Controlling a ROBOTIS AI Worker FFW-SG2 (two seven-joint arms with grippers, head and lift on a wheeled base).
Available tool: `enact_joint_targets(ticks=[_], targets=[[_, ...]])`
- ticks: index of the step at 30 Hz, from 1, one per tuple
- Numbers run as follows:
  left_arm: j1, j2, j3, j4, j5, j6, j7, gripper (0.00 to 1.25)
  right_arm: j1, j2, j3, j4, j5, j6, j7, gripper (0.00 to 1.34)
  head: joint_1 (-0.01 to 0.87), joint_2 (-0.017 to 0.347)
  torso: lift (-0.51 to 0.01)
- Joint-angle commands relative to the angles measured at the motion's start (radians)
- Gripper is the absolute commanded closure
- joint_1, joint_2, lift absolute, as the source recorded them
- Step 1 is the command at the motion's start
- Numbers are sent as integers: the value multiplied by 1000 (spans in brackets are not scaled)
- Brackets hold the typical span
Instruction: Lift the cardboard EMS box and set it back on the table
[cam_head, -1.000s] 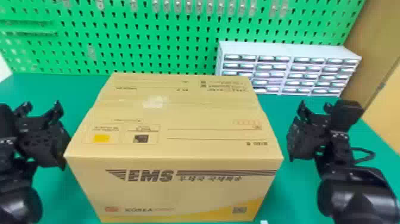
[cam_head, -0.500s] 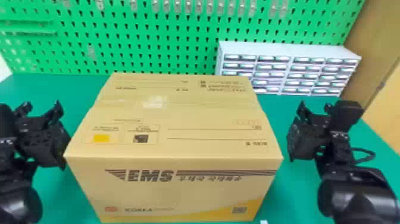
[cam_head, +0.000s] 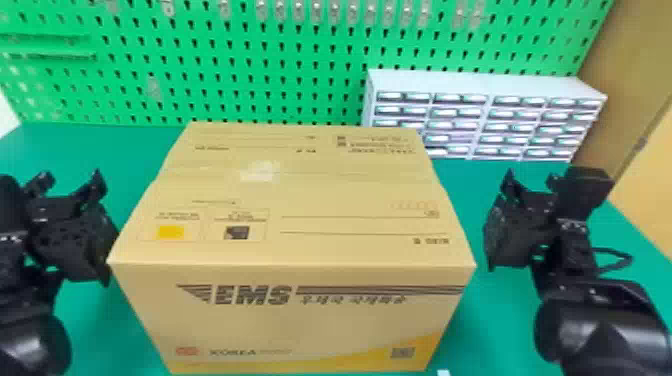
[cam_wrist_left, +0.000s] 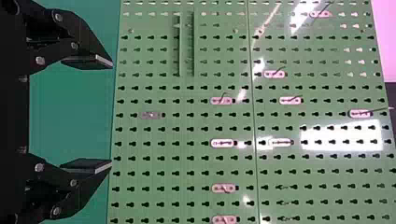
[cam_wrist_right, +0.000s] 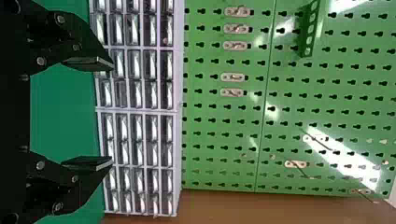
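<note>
The cardboard EMS box (cam_head: 290, 220) rests upright on the green table (cam_head: 500, 345), its printed front facing me. Just left of it in the head view is my left gripper (cam_head: 70, 187), close beside the box's side. On the other side stands my right gripper (cam_head: 532, 185), with a strip of green table between it and the box. In the left wrist view my left gripper (cam_wrist_left: 111, 115) has its two fingers wide apart and nothing between them. My right gripper (cam_wrist_right: 112, 115) is likewise open and holds nothing in the right wrist view.
Behind the box rises a green pegboard (cam_head: 240, 65) with hooks. A white cabinet of small drawers (cam_head: 487, 115) stands at the back right of the table. A brown panel (cam_head: 630, 75) is beyond the right edge.
</note>
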Motion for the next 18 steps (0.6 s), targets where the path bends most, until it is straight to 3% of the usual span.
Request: enact_joint_targets(ticks=[1,18], targets=[[1,0,0,0,0,-1,0,496,0,2,0,0,2,0,0,538,678,-15,-92],[1,0,-3,0,0,-1,0,496,-2,16,-12,0,2,0,0,538,678,-15,-92]])
